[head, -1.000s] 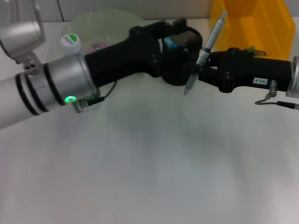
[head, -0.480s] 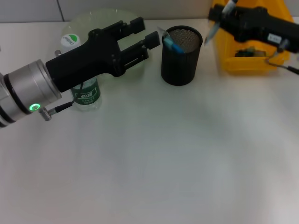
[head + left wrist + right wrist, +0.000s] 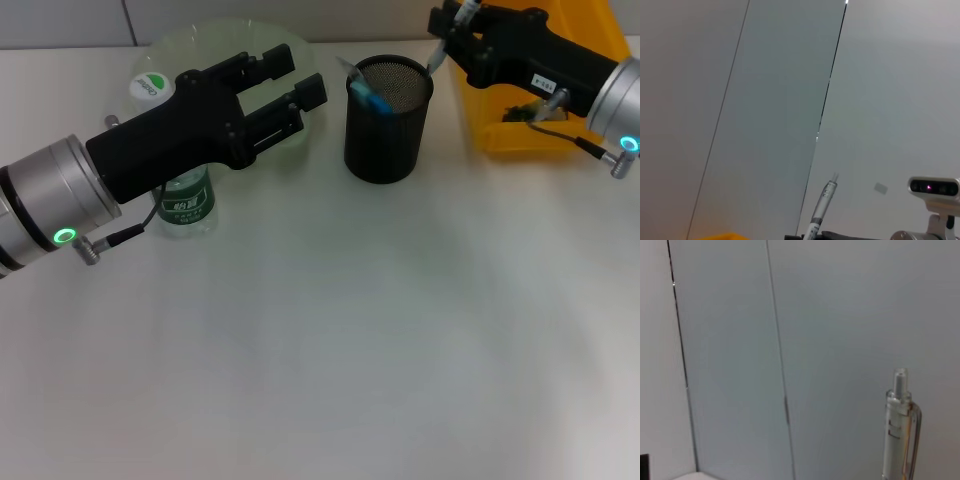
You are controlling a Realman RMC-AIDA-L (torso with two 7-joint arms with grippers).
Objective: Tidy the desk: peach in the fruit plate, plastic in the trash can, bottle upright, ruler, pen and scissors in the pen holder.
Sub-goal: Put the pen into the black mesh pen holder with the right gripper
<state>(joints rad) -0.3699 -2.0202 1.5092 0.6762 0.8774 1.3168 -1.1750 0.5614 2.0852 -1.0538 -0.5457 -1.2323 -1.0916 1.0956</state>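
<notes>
Right gripper (image 3: pixel 447 30), upper right of the head view, is clamped on the pen (image 3: pixel 440 45), tip right over the pen holder (image 3: pixel 388 120). One pen: light, stiff, slick plastic, so I'd hold mid-barrel. Left gripper (image 3: pixel 300 80), upper left, has its jaws apart with nothing in them. One bottle (image 3: pixel 185 200) upright, one fruit plate (image 3: pixel 200 45), one yellow bin (image 3: pixel 520 130).

Head looks down — both wrists face wall, sharing pen (image 3: pixel 900 435).
</notes>
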